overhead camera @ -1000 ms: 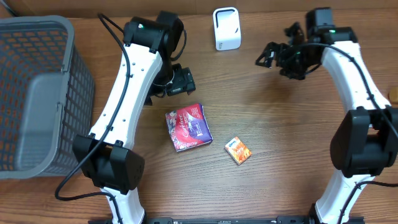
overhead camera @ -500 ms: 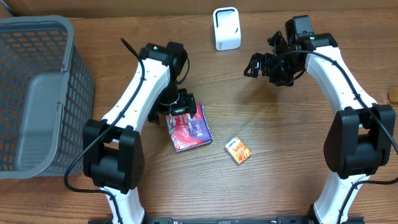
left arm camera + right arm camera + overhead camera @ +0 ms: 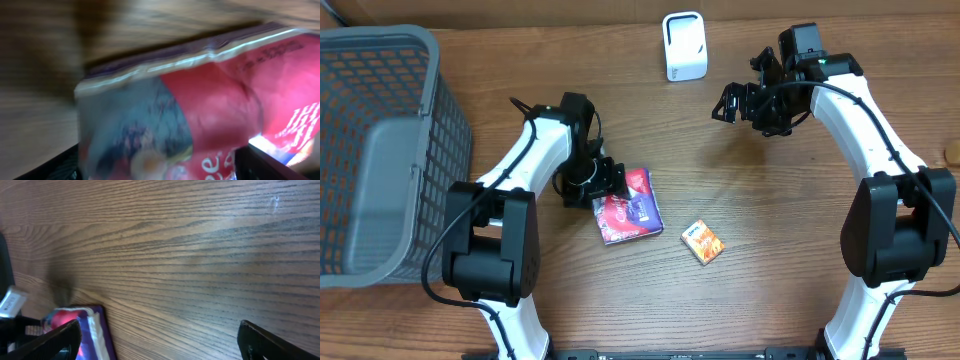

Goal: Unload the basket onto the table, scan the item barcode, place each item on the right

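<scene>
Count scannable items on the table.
2: red packet at the left gripper; orange box lying apart from it. The basket could hide more.

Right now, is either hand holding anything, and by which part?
Right hand holds nothing. Left hand straddles the left edge of the red packet; grip cannot be told.

Little wording can be read in any view. The red-and-purple packet [image 3: 630,208] carries white script lettering reading "Carefree" and a line of fine print, the latter too blurred to make out. The small orange box [image 3: 703,242] bears a blue-and-white label, illegible.
</scene>
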### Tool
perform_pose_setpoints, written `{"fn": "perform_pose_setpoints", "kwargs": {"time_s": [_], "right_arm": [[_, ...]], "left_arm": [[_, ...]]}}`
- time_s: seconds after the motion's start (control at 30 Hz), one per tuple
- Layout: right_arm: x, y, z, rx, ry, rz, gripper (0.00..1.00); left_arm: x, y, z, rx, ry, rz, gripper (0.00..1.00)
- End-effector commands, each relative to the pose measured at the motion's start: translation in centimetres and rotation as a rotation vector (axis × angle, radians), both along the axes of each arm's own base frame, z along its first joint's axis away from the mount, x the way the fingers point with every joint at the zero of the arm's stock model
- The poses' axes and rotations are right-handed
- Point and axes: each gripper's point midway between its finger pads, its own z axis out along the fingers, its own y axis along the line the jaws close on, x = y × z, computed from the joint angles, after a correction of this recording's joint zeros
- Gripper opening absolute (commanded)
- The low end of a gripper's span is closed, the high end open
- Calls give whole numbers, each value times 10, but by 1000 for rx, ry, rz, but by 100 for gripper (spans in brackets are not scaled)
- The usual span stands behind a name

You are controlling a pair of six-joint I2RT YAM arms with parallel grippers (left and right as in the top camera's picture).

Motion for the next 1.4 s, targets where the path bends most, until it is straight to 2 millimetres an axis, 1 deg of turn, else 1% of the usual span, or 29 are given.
{"fn": "perform_pose_setpoints", "kwargs": {"time_s": [0.0,0.1,0.13,0.17,0.2,0.33,0.37,0.4,0.5,0.57,0.63,0.67,0.7,0.77,0.8,0.87,0.97,1.03,1.17,1.2,1.27,1.37], "right_arm": [[2,0,14,-1,-43,3,100],[1,0,14,-1,-43,3,100],[1,0,14,-1,-43,3,100],[1,0,14,-1,-43,3,100],[1,0,14,-1,-42,3,100],[-3,-1,13,-4,-22,3,100],[-5,-1,12,-5,-14,3,100],[-9,-2,11,-7,4,3,100],[-17,-3,8,-12,41,4,100],[-23,-4,7,-16,71,4,100],[-30,-4,5,-21,103,5,100],[-35,-5,4,-24,119,8,99],[-39,-6,3,-28,136,16,95],[-49,-6,2,-34,172,28,84],[-51,-5,0,-35,180,33,81],[-57,-2,-6,-38,198,42,80],[-65,4,-20,-38,214,59,81],[-73,11,-30,-22,235,75,83],[-89,34,-44,63,260,119,79],[-94,43,-48,89,263,138,76],[-100,51,-53,93,263,159,70],[-105,54,-53,89,278,170,62]], "left_arm": [[-9,-39,0,-236,-22,-95,80],[-5,-65,5,-350,-71,-127,80],[-3,-70,6,-366,-84,-137,80],[1,-82,9,-394,-112,-144,81],[5,-89,9,-397,-123,-133,81],[15,-102,15,-412,-164,-131,79],[17,-104,19,-420,-169,-131,78],[21,-106,29,-431,-169,-133,75],[29,-102,47,-412,-182,-155,73],[33,-89,55,-325,-174,-146,76],[32,-72,58,-217,-148,-137,80],[26,-61,57,-151,-119,-136,80],[21,-55,56,-113,-95,-136,81],[5,-44,52,-58,-27,-136,80],[-1,-40,50,-37,-2,-137,80],[-11,-31,43,22,42,-120,80],[-20,-16,31,120,94,-30,80],[-21,-14,25,127,105,4,81],[-22,-19,19,94,105,14,78],[-24,-23,18,74,113,14,77],[-28,-26,15,62,126,13,78],[-29,-26,13,63,127,10,78]]}}
